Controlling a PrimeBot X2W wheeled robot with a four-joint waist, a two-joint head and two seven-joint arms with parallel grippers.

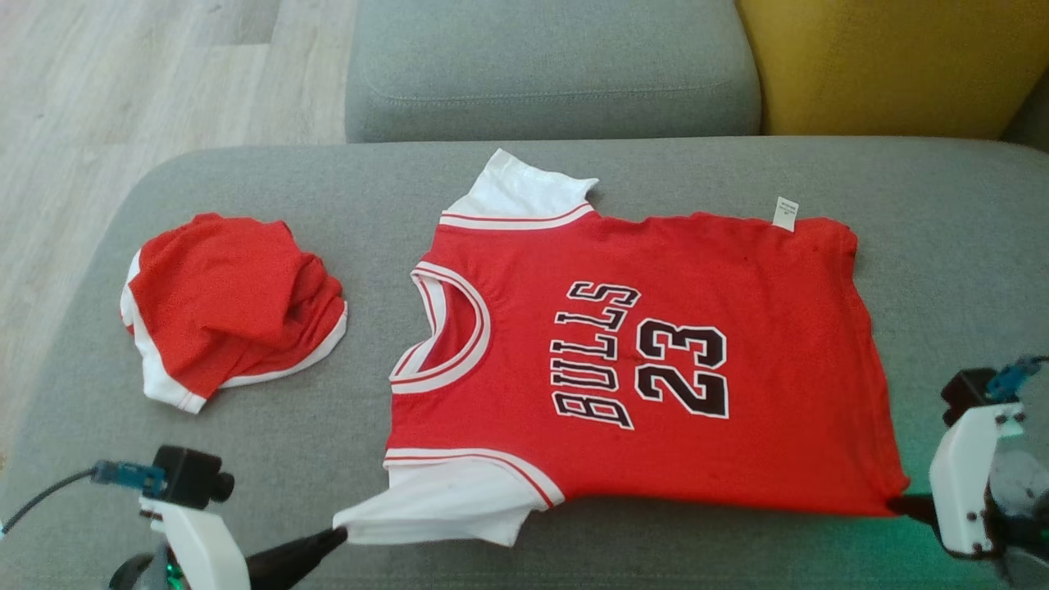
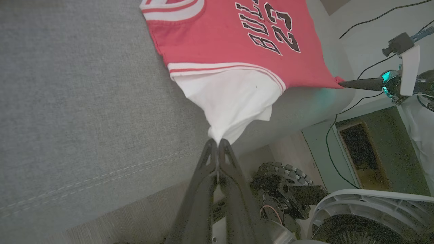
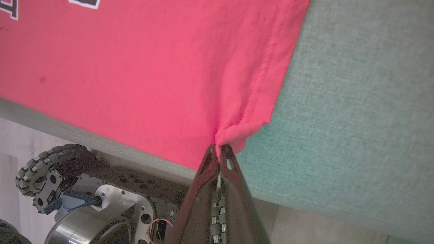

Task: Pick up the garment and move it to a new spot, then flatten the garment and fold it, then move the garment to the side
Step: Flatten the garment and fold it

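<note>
The left gripper [image 1: 340, 536] is pinching the shirt [image 1: 639, 352] at its sleeve; the right gripper [image 1: 895, 502] is pinching its bottom corner.

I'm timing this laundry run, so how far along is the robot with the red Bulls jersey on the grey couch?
Done: the jersey lies spread nearly flat on the couch. In hand: the left hand pinches the near white sleeve, the right hand the near hem corner. Left: no fold shows yet, and it must then go to the side.
</note>
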